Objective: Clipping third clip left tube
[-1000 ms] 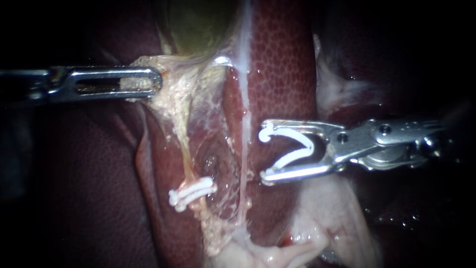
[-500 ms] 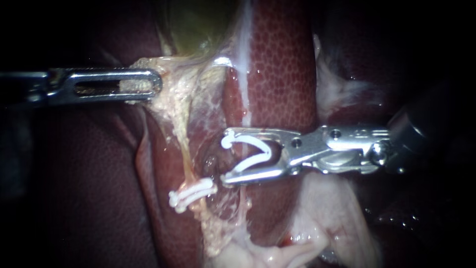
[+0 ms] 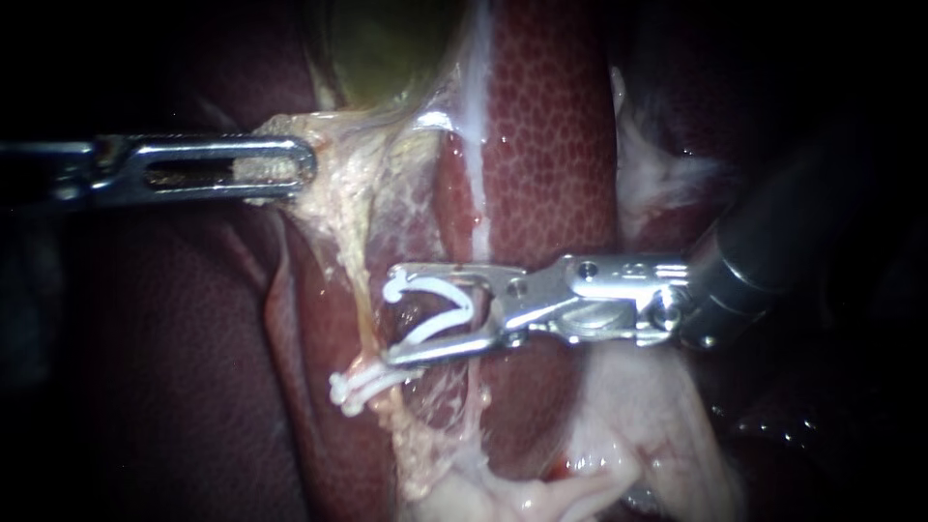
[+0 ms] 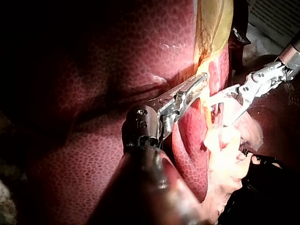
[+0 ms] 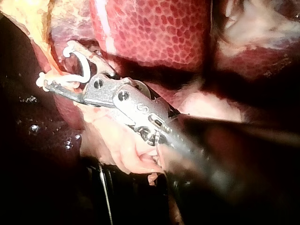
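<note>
Left tube [image 3: 360, 290], a yellowish strand, runs down from the pale tissue [image 3: 338, 184] under the gallbladder [image 3: 387, 48] and lies over the dark red liver [image 3: 551, 145]. Low on it sits a closed clip [image 3: 367, 384], white and set across the strand; I cannot tell whether one or two lie there. Just above that, an open clip [image 3: 443, 323] faces the tube with its mouth, its two white legs spread in a V. Its tips reach the tube's edge, but I cannot tell whether the tube lies inside the mouth. The right instrument [image 3: 391, 317] carries this clip, its jaws standing wide with one leg seated against each. The lower jaw's tip is just beside the closed clip. A thin whitish strand [image 3: 476, 145] passes behind these jaws, to the right of the left tube. Well apart, higher up, the left instrument [image 3: 304, 162] has its jaws closed on the pale tissue at the tube's upper end, and the tissue looks stretched towards it.
</note>
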Robot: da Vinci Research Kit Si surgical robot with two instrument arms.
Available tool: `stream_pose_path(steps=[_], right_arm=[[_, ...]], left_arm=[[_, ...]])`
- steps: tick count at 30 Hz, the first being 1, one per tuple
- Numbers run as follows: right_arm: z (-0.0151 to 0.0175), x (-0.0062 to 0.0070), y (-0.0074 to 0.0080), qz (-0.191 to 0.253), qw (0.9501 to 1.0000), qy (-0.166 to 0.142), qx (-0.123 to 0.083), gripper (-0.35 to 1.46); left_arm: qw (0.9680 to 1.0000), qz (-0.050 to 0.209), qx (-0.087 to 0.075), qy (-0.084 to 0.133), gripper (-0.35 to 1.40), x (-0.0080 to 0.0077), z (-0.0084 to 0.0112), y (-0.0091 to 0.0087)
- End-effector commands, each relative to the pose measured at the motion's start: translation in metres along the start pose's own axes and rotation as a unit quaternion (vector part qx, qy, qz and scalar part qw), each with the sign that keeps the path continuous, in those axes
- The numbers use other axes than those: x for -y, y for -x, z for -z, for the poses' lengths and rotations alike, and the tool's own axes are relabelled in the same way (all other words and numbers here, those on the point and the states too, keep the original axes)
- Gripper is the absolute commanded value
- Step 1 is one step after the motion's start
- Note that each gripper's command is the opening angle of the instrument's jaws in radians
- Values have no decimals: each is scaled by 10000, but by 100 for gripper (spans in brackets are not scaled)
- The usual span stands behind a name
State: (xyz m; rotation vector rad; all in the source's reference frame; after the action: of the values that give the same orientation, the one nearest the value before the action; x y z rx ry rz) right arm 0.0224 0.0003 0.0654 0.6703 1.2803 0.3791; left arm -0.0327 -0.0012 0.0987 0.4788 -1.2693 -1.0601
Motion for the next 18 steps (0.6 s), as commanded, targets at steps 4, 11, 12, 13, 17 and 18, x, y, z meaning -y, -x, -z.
stream_pose_path(steps=[4, 11, 12, 13, 17, 18], right_arm=[[-10, 1, 3, -120, 9998, -135, 7, 58], [-24, 7, 0, -225, 9989, -400, -34, 56], [-26, 7, -1, -243, 9987, -439, -61, 56], [-27, 6, -2, -264, 9985, -467, -74, 56], [-32, 3, -3, -287, 9983, -492, -117, 56], [-33, 3, -3, -287, 9983, -491, -118, 56]], left_arm=[[10000, -2, 1, 4, -35, 0, 0, -1], [10000, -3, 2, 5, -35, 0, -1, -1], [10000, -3, 2, 6, -35, 0, -1, -1], [10000, -4, 3, 7, -35, 0, -1, -2], [10000, -8, 5, 10, -35, 0, -2, -3], [10000, -8, 6, 11, -35, 0, -2, -3]])
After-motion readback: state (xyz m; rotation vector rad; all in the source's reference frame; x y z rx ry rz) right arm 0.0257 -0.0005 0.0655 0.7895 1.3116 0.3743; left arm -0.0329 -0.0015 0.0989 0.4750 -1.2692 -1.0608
